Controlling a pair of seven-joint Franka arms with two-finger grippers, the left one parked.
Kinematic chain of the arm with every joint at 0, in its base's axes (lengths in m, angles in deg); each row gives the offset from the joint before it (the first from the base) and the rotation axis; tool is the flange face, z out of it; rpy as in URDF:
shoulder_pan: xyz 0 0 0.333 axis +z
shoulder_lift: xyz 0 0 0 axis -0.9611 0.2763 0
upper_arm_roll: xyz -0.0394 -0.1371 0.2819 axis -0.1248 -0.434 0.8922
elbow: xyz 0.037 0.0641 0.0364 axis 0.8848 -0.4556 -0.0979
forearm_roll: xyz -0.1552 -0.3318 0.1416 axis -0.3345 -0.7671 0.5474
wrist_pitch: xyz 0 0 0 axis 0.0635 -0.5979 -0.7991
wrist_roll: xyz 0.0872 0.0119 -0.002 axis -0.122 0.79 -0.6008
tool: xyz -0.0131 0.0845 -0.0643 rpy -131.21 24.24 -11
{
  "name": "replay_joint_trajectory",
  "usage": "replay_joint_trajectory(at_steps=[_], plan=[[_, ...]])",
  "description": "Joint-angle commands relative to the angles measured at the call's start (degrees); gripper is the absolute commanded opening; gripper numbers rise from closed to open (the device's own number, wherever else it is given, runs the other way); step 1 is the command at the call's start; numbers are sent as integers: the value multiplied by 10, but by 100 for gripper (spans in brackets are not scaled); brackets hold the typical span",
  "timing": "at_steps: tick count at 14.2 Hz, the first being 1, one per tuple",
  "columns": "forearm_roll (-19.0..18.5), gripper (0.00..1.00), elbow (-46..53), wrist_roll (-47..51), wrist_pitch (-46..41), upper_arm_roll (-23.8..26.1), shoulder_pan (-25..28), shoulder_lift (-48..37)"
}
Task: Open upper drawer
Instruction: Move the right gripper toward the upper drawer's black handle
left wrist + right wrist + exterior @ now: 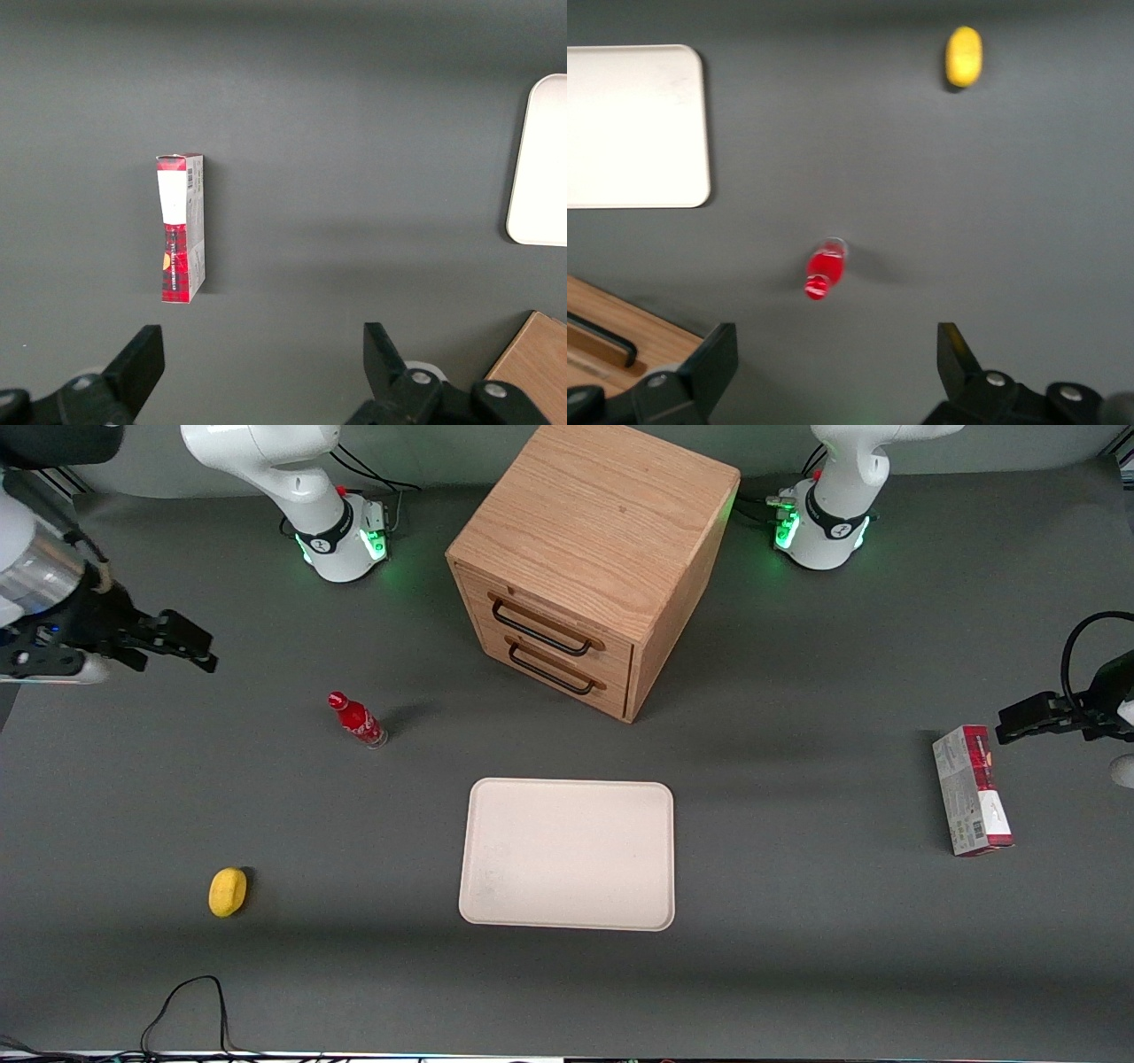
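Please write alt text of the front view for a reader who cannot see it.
A wooden cabinet stands on a grey table, its upper drawer and lower drawer both shut. The right arm's pincer hangs open above the table, toward the working arm's end, touching nothing. Nearer the camera lies a white tray.

Little can be read here. The small red plastic bottle [357, 720] standing upright on the grey table carries a white script across its side — possibly a cola brand, though the letters cannot be made out. The red-and-grey cardboard box [972, 790] shows a barcode [188, 177] on its white end panel — its digits are illegible.
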Motion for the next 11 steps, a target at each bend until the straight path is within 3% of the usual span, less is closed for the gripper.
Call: replay_joint_trajectory(at_steps=[1, 4, 8, 11], plan=[[10, 100, 63, 107, -12, 77, 3, 40], [10, 100, 93, 95, -22, 140, 4, 73], [23, 100, 145, -92, -22, 224, 5, 120], [127, 100, 165, -128, -22, 265, 5, 160]])
